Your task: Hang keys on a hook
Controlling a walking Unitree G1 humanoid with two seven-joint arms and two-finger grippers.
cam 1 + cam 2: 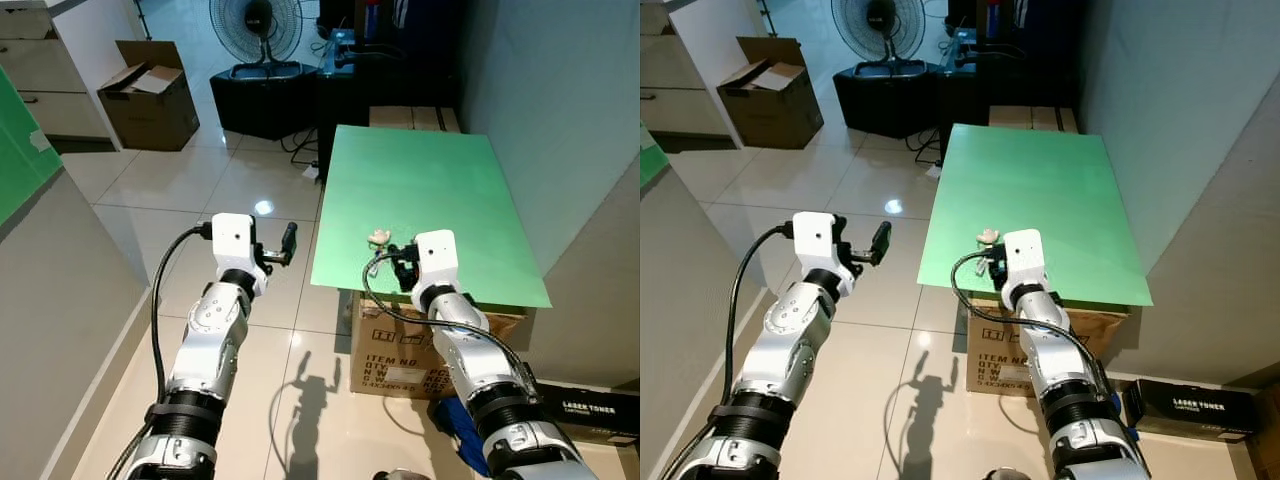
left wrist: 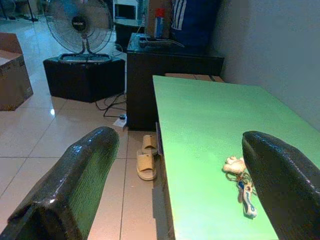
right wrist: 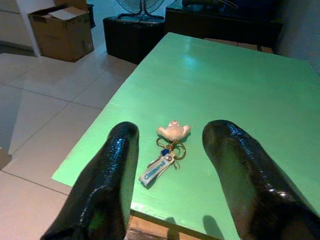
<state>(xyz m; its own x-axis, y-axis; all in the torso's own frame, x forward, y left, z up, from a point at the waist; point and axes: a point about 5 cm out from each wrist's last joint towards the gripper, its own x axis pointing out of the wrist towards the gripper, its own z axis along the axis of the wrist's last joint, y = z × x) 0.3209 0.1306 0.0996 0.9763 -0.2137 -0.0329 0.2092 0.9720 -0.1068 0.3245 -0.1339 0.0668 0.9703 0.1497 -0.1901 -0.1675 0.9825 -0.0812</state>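
A bunch of keys (image 3: 169,145) with a cream plush charm and a blue-and-white tag lies near the front left corner of the green tabletop (image 1: 430,170). My right gripper (image 3: 172,131) is open just short of the keys, raised over the table's front edge, with one black finger on either side of them and apart from them. In the head views the right gripper (image 1: 402,264) covers part of the keys (image 1: 378,238). My left gripper (image 1: 286,244) is open and holds nothing, raised over the floor left of the table. From the left wrist the keys (image 2: 239,177) lie ahead on the table.
The tabletop rests on a cardboard box (image 1: 400,350). A grey wall runs along the table's right side. A black cabinet (image 2: 170,75), a fan (image 1: 256,28), an open cardboard box (image 1: 150,95) and slippers (image 2: 146,161) stand beyond. A grey counter (image 1: 50,300) is at my left.
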